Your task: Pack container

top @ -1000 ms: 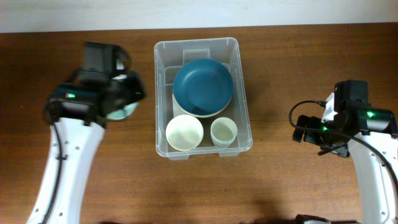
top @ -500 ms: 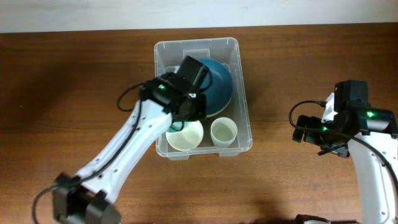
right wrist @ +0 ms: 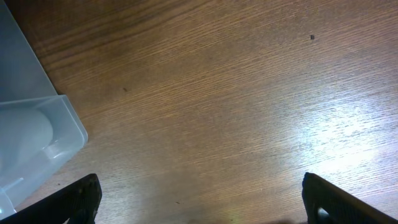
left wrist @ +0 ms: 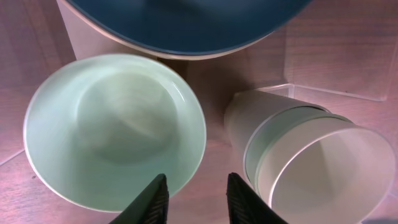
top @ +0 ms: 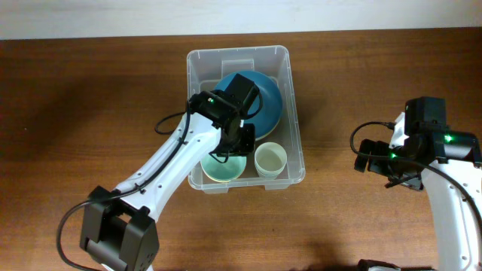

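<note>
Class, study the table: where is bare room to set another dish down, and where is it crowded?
Bare table lies left of the container, and between it and the right gripper. Inside is crowded: blue plate, green bowl, white cups, left gripper above.

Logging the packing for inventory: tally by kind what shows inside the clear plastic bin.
Dark blue round plate: 1
Pale plate rim under it: 1
Pale green round bowl: 1
White nested cups: 2
Total: 5
</note>
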Robot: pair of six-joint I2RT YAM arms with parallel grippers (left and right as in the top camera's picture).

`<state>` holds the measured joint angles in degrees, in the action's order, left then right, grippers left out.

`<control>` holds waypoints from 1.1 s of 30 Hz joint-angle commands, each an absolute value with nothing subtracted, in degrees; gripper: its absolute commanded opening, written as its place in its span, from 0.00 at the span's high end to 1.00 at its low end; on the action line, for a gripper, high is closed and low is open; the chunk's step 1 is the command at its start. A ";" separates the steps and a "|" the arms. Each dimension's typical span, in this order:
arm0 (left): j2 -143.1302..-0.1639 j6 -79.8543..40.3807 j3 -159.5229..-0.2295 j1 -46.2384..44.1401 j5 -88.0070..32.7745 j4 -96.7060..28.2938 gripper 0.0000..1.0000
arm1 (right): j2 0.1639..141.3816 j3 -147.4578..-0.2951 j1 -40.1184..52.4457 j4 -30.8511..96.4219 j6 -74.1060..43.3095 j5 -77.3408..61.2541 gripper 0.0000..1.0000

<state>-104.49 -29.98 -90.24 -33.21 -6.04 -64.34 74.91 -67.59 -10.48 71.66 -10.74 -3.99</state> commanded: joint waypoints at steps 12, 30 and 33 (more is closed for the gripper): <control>-96.20 -24.99 -94.15 -30.65 9.56 -65.14 0.62 | 75.07 -67.44 -10.28 69.54 -11.25 -4.12 0.02; -92.82 -12.03 -94.11 2.92 2.76 -54.00 0.19 | 77.17 -68.47 5.67 32.01 -9.69 3.42 0.01; -94.83 -12.05 -94.11 4.45 2.76 -54.02 0.00 | 78.72 -68.47 5.58 28.71 -9.50 3.53 0.01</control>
<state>-92.60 -14.09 -93.95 3.44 4.93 -54.11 76.93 -67.72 5.15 30.04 -10.24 0.64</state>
